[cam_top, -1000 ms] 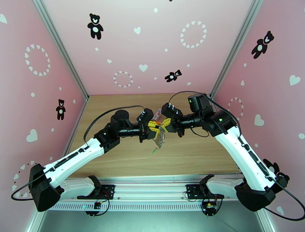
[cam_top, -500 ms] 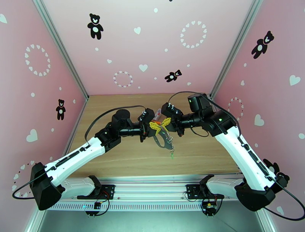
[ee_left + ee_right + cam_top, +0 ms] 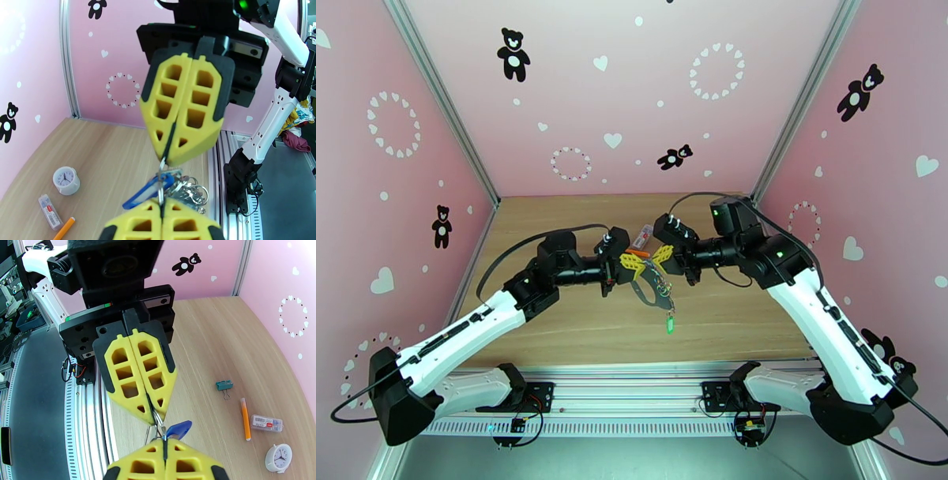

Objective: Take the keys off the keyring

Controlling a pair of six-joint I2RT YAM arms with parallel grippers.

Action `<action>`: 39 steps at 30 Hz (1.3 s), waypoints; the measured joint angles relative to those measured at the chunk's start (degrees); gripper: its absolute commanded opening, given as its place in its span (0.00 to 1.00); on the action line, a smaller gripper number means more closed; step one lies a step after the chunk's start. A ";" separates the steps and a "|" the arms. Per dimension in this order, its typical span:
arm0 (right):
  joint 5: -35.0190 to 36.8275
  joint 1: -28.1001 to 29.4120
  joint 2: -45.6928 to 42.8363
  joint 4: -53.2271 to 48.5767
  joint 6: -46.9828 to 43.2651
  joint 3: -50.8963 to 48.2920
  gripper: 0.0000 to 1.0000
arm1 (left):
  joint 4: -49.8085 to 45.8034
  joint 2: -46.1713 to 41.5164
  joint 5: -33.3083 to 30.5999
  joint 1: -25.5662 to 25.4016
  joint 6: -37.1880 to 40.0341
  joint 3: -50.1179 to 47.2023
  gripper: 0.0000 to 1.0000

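My two grippers meet tip to tip above the middle of the table. The left gripper (image 3: 633,265) is shut on a metal ring of the keyring (image 3: 654,290). The right gripper (image 3: 659,257) is shut on a metal ring of the keyring. The dark loop and its rings hang below the two grippers. The green key (image 3: 670,324) dangles at the lowest point. The blue key (image 3: 148,192) sticks out sideways just above my left gripper (image 3: 162,203), with the bunched rings (image 3: 186,191) beside it. In the right wrist view the blue key (image 3: 177,429) sits just above the right gripper (image 3: 164,443).
On the wooden table lie a small white clock (image 3: 279,457), a clear case with a red label (image 3: 266,422), an orange pen (image 3: 245,418) and a teal binder clip (image 3: 224,385). Pink walls close in three sides; a metal rail runs along the near edge.
The left gripper has shut on the keyring. The hanging bundle has swung right and spread out, and the green key now hangs lower. The left arm has drawn slightly leftward.
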 measured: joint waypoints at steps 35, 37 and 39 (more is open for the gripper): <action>-1.64 -0.96 0.92 -0.57 1.90 0.57 0.00 | 1.90 -0.79 -2.16 0.07 0.44 -0.09 0.28; -1.55 -0.96 1.44 -1.64 1.44 0.81 0.00 | -0.37 -0.76 -1.92 0.07 0.55 0.76 0.29; -1.44 -0.96 1.95 -2.36 0.87 0.83 0.00 | -2.75 -0.68 -1.77 0.07 0.79 1.68 0.30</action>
